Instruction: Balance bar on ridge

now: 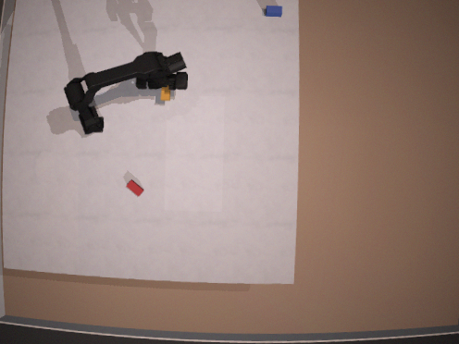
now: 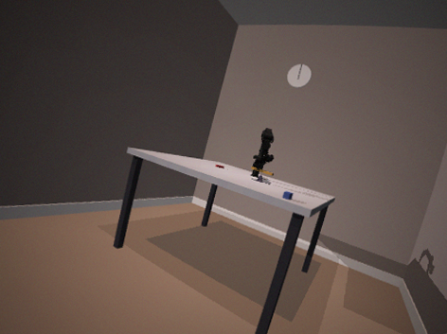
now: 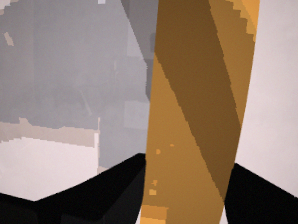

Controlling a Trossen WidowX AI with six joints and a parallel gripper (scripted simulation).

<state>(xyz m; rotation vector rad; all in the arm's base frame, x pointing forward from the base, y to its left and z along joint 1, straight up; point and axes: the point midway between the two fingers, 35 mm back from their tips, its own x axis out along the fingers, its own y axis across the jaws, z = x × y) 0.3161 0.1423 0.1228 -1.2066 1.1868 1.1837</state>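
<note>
The orange bar [image 1: 166, 94] [image 2: 270, 172] [image 3: 195, 100] is held above the white table. It looks roughly level in the exterior view. In the wrist view it runs lengthwise between the black fingers. My gripper [image 3: 185, 168] is shut on the bar. In the top view the arm covers the gripper and most of the bar, and only one end of the bar shows. A small greyish shape [image 2: 260, 179] on the table just below the bar in the exterior camera looks like the ridge, but it is too small to tell clearly. Whether it lies centred under the bar cannot be told.
A red block [image 1: 135, 188] [image 2: 220, 166] lies well away from the gripper, in the lower part of the top view. A blue block [image 1: 274, 11] [image 2: 287, 196] stands near the table's edge. The arm's shadows fall on the table [image 1: 259, 185] [image 2: 178, 165].
</note>
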